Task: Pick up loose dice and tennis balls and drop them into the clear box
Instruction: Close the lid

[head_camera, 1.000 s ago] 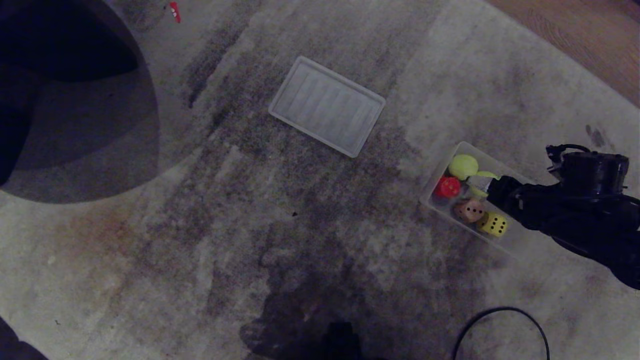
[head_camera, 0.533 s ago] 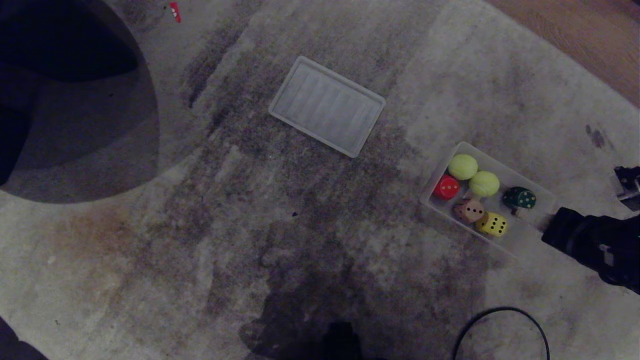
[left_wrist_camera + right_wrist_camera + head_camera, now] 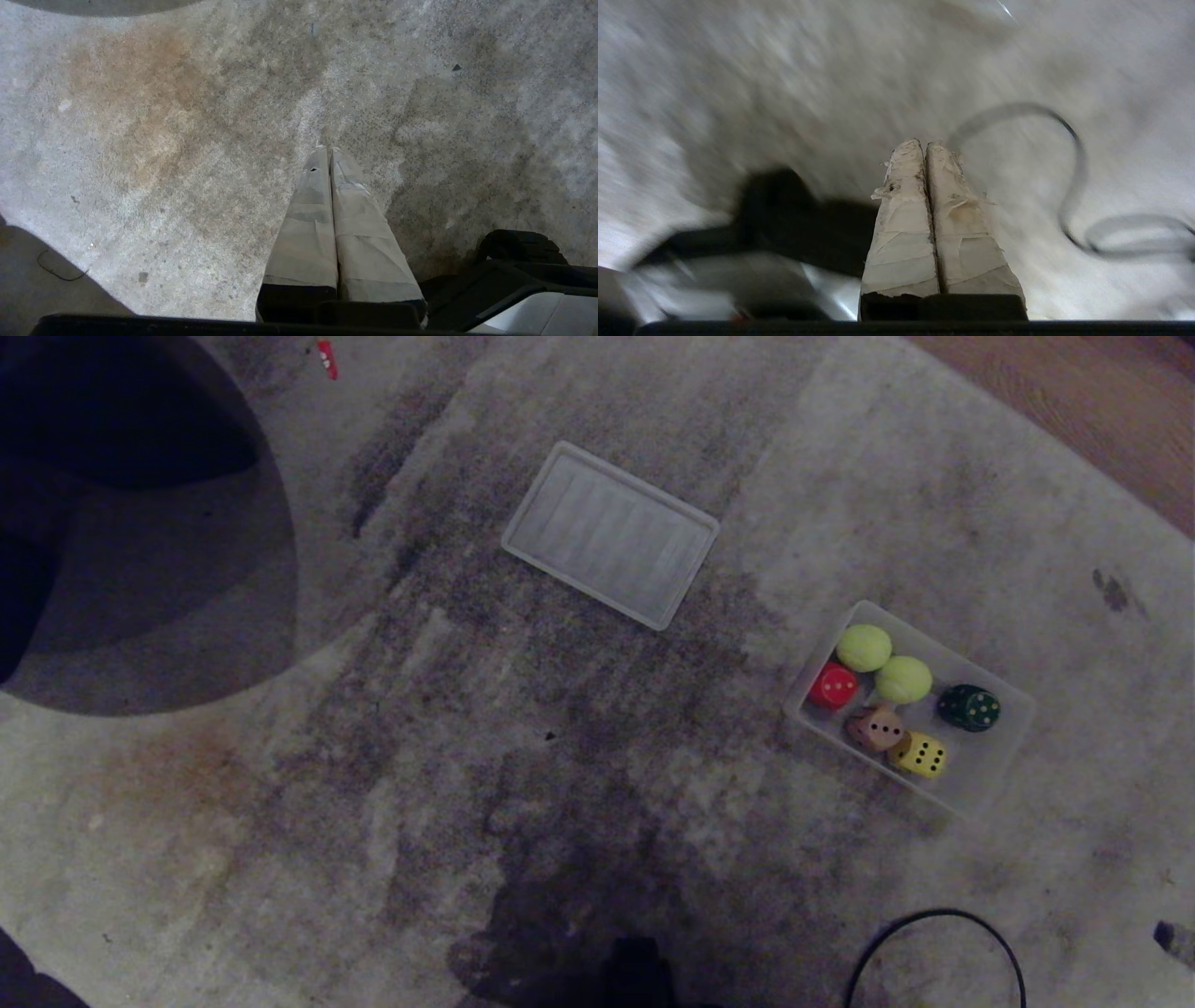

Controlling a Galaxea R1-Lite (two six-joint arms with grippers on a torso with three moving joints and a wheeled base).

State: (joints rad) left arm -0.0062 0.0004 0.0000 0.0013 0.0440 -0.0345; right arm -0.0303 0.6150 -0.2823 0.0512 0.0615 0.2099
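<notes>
all dice [image 3: 878, 728] and tennis balls [image 3: 883, 665] inside clear box [image 3: 1013, 733], none loose; right claw [image 3: 924, 145] pressed together, empty, nearer; left claw [image 3: 326, 150] together.

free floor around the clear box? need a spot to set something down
Bare carpet between the ribbed lid and the clear box, and across the middle left of the box. Tight: inside the box, nearly full; black cable loops below it.

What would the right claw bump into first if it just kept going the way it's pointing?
Probably just the carpet. The right claw is shut and empty, pointing down at bare rug; a black cable loops off to one side, seemingly out of line, though blur makes depth uncertain.
</notes>
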